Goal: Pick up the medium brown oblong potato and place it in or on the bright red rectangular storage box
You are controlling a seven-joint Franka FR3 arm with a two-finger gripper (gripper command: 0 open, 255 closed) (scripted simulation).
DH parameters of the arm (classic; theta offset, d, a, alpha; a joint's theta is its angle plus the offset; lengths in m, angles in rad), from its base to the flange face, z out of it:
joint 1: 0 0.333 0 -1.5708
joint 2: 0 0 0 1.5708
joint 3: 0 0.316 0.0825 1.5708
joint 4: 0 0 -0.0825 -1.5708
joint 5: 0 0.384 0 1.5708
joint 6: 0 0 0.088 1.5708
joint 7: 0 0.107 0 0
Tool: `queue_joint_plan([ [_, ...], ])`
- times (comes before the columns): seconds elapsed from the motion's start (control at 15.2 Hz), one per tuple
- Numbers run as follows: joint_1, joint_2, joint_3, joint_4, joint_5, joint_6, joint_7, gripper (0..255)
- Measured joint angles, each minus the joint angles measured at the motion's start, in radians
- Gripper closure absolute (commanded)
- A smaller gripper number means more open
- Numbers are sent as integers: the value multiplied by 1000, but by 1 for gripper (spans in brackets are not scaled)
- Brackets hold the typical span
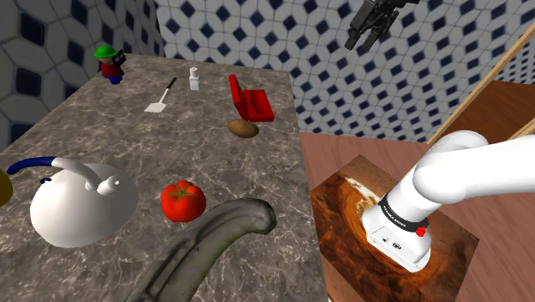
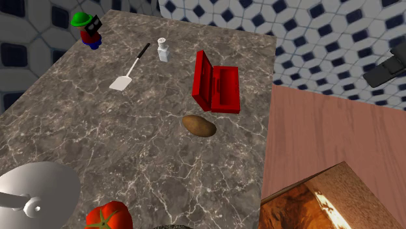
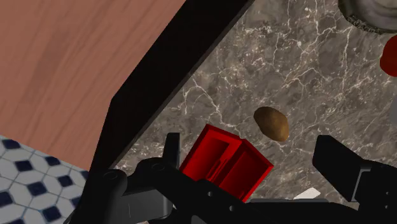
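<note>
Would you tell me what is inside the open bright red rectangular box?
Nothing shows inside the bright red rectangular box but its red floor; its near wall hides a strip. The brown oblong potato lies outside it.

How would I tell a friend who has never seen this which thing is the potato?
Start at the dark marbled countertop and find the bright red box with its lid standing open. Close beside that box, not touching it, lies the potato. It is the only brown, oval lump there; the other roundish food, a tomato, is red.
</note>
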Motion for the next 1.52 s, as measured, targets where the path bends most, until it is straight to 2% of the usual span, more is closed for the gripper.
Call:
queue_joint_plan([
  [0.13, 3, 11, 7, -4, 1, 12, 1, 0],
  [0.4, 28, 90, 59, -19, 8, 93, 17, 0],
  [0.86, 64, 303, 148, 11, -3, 242, 43, 0],
  [1.32, 93, 518, 233, 64, -47, 366, 88, 0],
  [1.52, 106, 633, 270, 123, -83, 403, 123, 0],
])
